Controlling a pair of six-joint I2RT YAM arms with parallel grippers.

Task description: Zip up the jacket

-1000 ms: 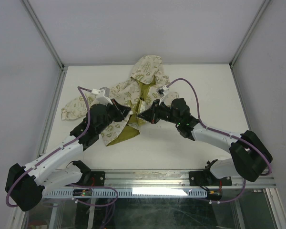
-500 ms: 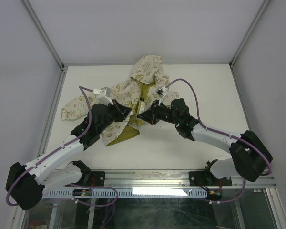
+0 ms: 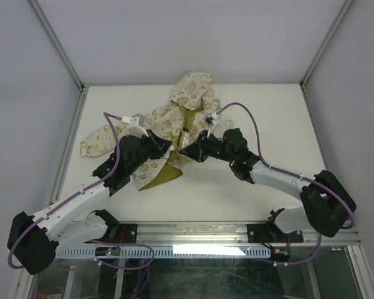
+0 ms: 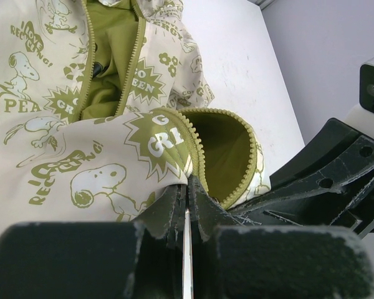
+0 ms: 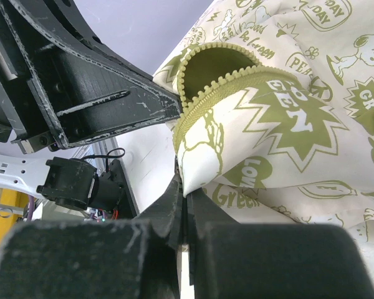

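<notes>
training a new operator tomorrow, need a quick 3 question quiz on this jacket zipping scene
1. True or false: the front zipper of the cream hooded fabric jacket with olive-green prints is fully closed.
2. What do the left arm's fingers pinch? A) a sleeve cuff B) the jacket's toothed front edge C) nothing
3. Fill in: in the top view, the jacket's ___ lies nearest the far edge of the white table.

Key: 1 false, olive lining shows between the open edges. 2 B. 3 hood.
</notes>
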